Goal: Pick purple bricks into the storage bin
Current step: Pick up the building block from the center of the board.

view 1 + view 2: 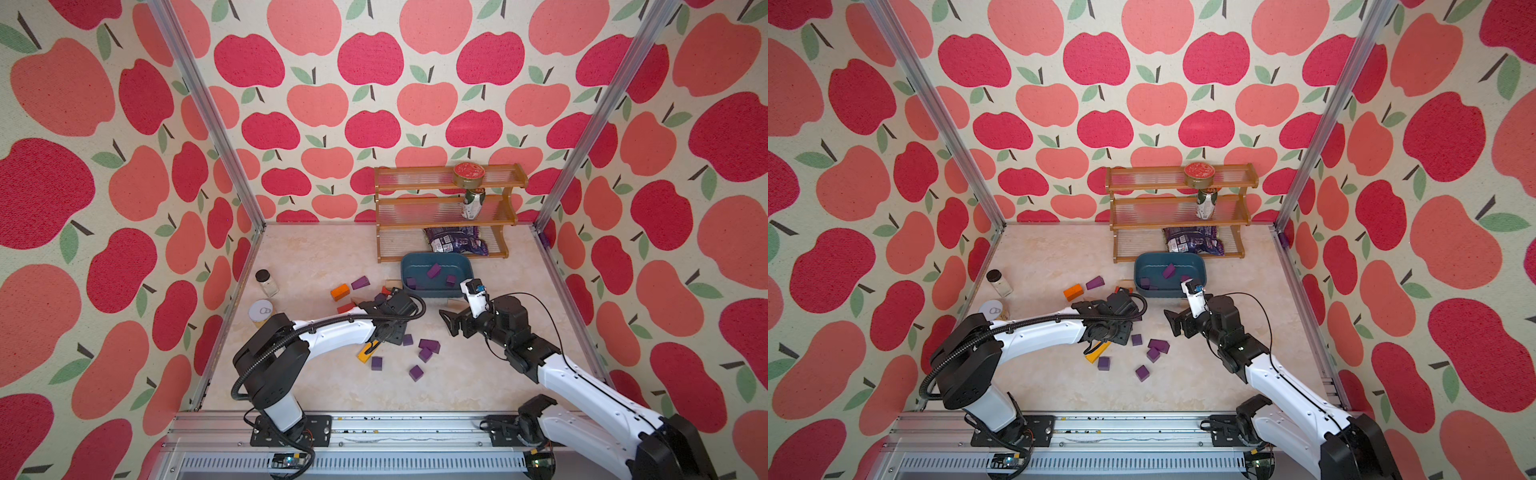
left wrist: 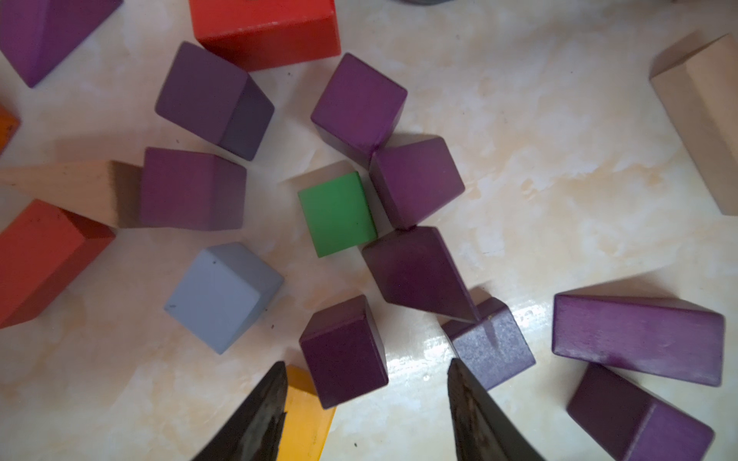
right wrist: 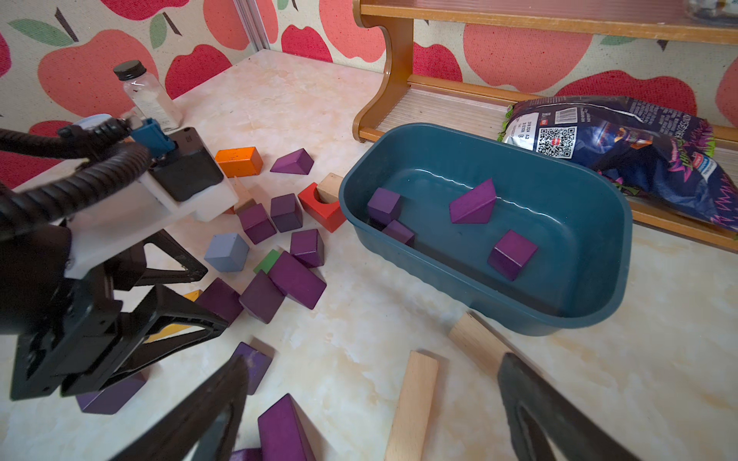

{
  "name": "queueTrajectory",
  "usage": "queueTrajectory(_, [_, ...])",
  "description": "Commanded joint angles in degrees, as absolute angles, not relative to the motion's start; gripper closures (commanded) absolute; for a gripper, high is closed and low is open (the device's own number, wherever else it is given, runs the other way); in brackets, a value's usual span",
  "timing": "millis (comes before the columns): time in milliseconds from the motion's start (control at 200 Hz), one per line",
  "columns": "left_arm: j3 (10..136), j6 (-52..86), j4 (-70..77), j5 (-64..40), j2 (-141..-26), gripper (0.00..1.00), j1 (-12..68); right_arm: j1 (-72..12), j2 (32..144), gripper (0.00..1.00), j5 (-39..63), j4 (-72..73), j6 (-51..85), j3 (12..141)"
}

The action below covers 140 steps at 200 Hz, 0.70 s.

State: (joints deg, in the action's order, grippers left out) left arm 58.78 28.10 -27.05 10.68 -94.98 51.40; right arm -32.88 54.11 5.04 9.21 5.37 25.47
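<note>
Left wrist view: a dark purple cube (image 2: pixel 343 351) sits untouched within the spread-apart left end effector (image 2: pixel 366 361); right end effector (image 3: pixel 372 359) spread wide.

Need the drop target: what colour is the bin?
The storage bin is dark teal-blue, clearest in the right wrist view.

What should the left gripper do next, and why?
Probably ease the left gripper a little forward over the purple cube before closing. In the left wrist view its jaws stand open and only the cube's near end lies between the fingertips, with a yellow block tight beside one finger.
</note>
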Motion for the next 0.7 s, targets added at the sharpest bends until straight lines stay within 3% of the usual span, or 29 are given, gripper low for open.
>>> queueTrajectory(0, [57.88, 29.94, -26.59, 10.73, -96.0, 0.4, 50.57, -33.02, 53.0, 0.01, 4.84, 9.67, 5.45, 24.36])
queueTrajectory(695, [57.28, 29.39, -23.46, 9.23, -100.1, 0.46, 48.11, -33.03, 53.21, 0.01, 3.16, 8.97, 5.94, 24.53])
